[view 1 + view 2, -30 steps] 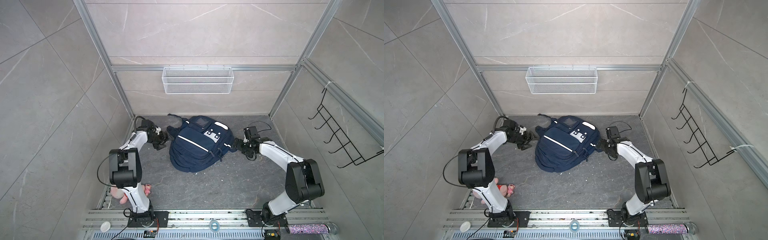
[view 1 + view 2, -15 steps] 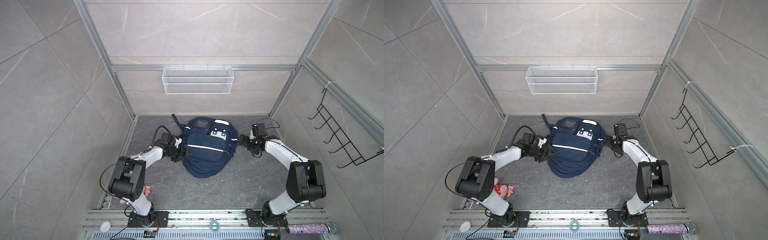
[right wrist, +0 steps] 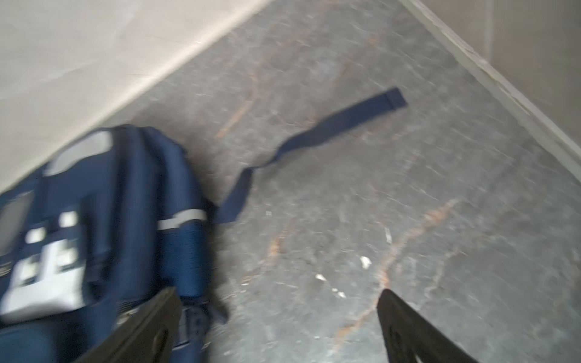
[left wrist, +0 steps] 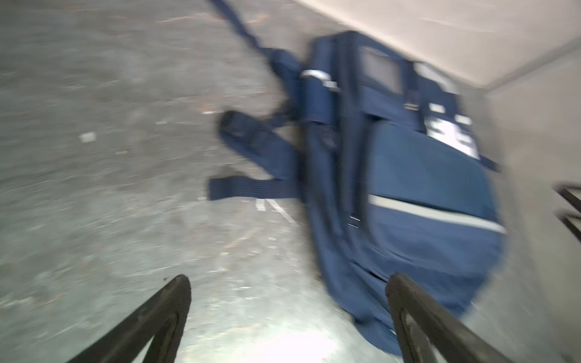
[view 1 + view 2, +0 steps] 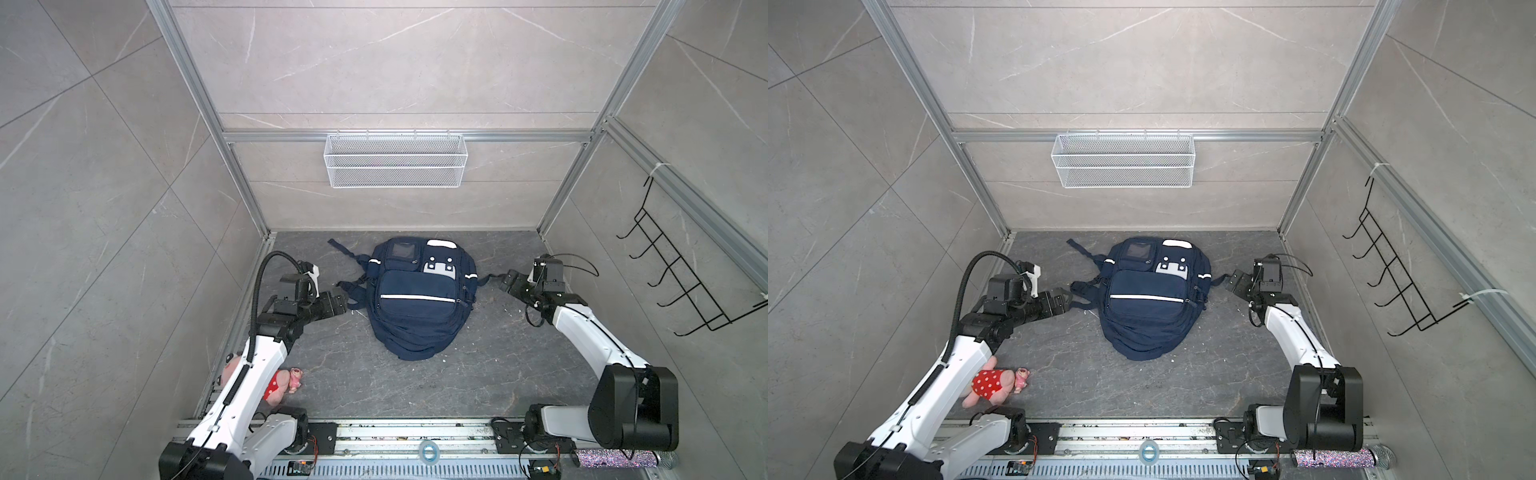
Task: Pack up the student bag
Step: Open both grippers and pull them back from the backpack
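Note:
The student bag, navy with white stripes and a dotted white patch, lies flat at the middle back of the floor. My left gripper hangs open just left of its shoulder straps, with only floor between the fingers. In the blurred left wrist view the bag fills the right side, ahead of the gripper. Open and holding nothing, my right gripper is close to the bag's right side. A loose strap trails away there.
A pink plush toy in a red dotted dress lies by the left arm's base. A white wire basket hangs on the back wall and a black hook rack on the right wall. A tape roll sits on the front rail.
The bag has slid right and turned straight. My left gripper pushed in at its left side, then backed off and opened wider. The right gripper drew back to the right.

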`<action>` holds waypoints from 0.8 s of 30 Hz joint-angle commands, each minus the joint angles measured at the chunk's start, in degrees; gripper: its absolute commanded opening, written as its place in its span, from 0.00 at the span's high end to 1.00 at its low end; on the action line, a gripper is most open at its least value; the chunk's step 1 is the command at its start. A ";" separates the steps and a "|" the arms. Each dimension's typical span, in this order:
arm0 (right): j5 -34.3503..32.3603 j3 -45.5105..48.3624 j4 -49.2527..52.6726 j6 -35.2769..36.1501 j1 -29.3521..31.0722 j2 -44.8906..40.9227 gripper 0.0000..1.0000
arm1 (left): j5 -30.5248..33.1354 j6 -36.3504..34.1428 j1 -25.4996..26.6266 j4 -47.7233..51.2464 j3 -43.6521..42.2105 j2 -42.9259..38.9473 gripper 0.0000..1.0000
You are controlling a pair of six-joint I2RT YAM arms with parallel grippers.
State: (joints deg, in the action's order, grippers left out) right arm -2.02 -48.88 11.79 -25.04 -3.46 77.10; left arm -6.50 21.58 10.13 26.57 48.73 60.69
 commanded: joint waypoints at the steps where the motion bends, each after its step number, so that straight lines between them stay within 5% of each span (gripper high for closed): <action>1: -0.41 7.90 -13.53 0.65 -0.77 -2.35 0.00 | 19.44 3.06 -1.32 -1.44 -1.81 4.84 0.00; 2: 0.24 9.04 -15.44 1.22 -0.96 -2.56 0.00 | 24.80 3.82 -1.43 -2.40 -2.11 5.86 0.01; 9: 3.91 12.38 -22.07 8.72 -1.23 0.90 0.00 | 36.17 -0.50 -5.12 -6.98 -0.72 12.57 0.00; 15: 3.96 16.39 -28.98 12.81 -1.21 2.02 0.00 | 38.89 -7.94 -5.91 -16.04 -3.84 15.70 0.00; 24: 6.06 16.61 -37.54 15.40 -1.18 7.74 0.00 | 31.64 -16.63 -6.55 -41.05 -15.85 14.04 0.00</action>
State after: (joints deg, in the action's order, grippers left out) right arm 2.85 -32.18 -20.93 -11.99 -4.58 83.70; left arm 27.77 9.21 4.21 -0.91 35.16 76.29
